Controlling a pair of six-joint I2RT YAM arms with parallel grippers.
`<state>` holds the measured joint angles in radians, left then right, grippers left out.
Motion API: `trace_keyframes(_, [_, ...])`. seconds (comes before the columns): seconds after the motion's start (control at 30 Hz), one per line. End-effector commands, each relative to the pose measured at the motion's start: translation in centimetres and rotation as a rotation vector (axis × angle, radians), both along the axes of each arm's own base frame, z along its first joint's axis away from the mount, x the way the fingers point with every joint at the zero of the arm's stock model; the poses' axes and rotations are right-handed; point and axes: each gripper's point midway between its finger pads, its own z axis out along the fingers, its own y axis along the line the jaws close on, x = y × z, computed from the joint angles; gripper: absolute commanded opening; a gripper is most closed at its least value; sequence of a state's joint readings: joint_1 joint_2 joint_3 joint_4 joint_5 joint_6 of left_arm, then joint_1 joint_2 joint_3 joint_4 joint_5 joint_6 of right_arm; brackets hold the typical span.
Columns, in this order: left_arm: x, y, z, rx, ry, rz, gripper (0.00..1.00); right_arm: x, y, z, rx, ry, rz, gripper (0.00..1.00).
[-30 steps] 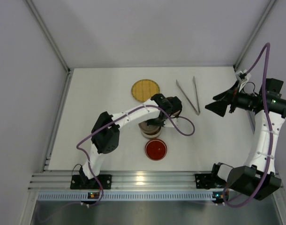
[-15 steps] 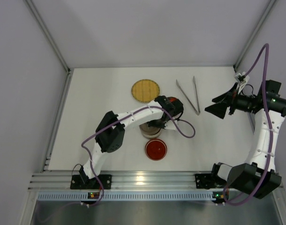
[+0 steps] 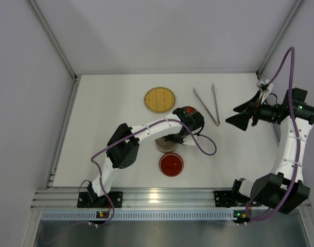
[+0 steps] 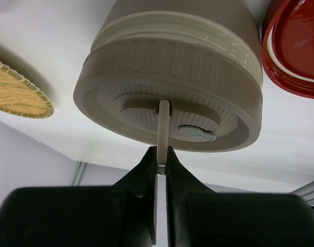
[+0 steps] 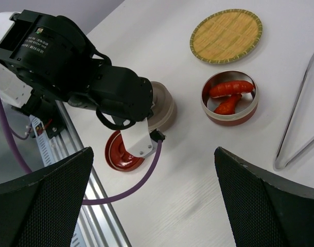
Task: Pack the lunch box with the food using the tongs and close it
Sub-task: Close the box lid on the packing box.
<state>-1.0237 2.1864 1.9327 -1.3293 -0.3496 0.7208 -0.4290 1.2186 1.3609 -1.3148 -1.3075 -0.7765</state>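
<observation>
Left fingers (image 4: 144,167) are closed on the thin loop (image 4: 163,121) of the beige lid (image 4: 167,62). Right fingers (image 5: 49,198) stand wide apart, holding nothing. The right wrist view shows red food (image 5: 230,88) in a tin (image 5: 254,104); the top view mostly hides it under the left arm. Tongs (image 3: 217,122) lie on the tabletop (image 3: 110,128).

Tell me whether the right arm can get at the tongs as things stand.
Probably yes. The right hand is open and hangs close beside the tongs, which lie uncovered on the table. The left hand is shut on the tan lid's strap, not between them.
</observation>
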Motion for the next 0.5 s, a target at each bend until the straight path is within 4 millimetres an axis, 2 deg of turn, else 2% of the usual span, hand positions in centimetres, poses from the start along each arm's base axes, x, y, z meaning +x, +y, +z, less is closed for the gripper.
trace_keyframes(0.0, [-2.1, 2.8, 1.4, 0.137, 0.079, -0.014, 0.05, -1.5, 0.6, 0.6, 0.059, 0.028, 0.01, 0.99])
trace_keyframes(0.07, [-2.1, 2.8, 1.5, 0.133, 0.076, -0.006, 0.06, -1.6, 0.6, 0.6, 0.062, 0.031, 0.011, 1.0])
trace_keyframes(0.3, [-2.8, 2.3, 1.3, 0.094, 0.114, 0.002, 0.2, -1.8, 0.7, 0.5, 0.061, 0.03, 0.015, 0.99])
trace_keyframes(0.33, [-2.9, 2.2, 1.4, 0.086, 0.116, 0.006, 0.28, -1.8, 0.7, 0.6, 0.063, 0.029, 0.015, 0.99])
trace_keyframes(0.47, [-2.9, 1.2, 1.8, 0.033, 0.123, 0.022, 0.3, -1.9, 0.7, 0.5, 0.064, 0.034, 0.018, 0.99])
